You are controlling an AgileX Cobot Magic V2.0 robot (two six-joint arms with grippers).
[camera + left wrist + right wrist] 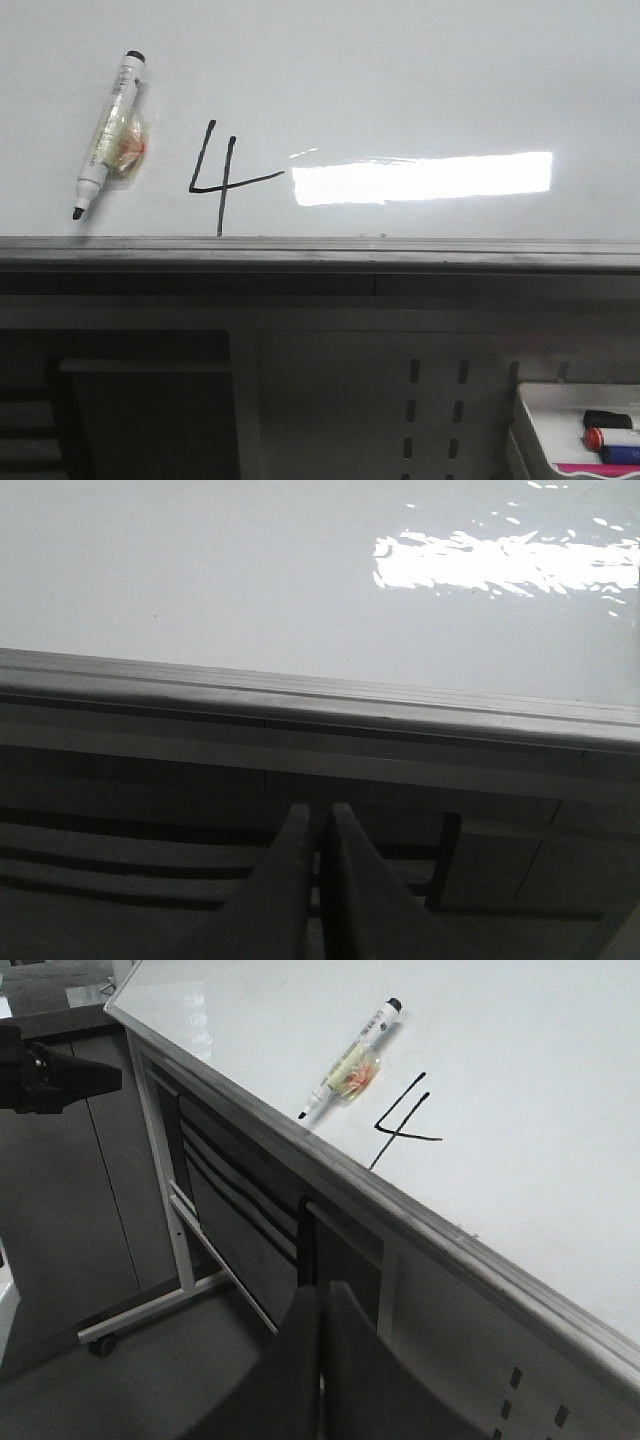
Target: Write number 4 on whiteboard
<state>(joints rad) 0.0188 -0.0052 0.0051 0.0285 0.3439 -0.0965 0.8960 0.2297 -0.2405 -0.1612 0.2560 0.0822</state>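
Note:
A black open-topped number 4 [218, 178] is drawn on the whiteboard [400, 80], close to its near frame edge. It also shows in the right wrist view [400, 1120]. A white marker [108, 133] with a black tip lies loose on the board left of the 4; it also shows in the right wrist view [352, 1060]. My left gripper [318, 815] is shut and empty, below the board's frame. My right gripper [320, 1295] is shut and empty, below and in front of the board's edge. Neither gripper shows in the front view.
A bright glare [420, 178] lies right of the 4. A small white tray [560, 410] with spare markers sits at the lower right below the board. The board's stand legs [170, 1220] and the dark left arm [50, 1075] show in the right wrist view.

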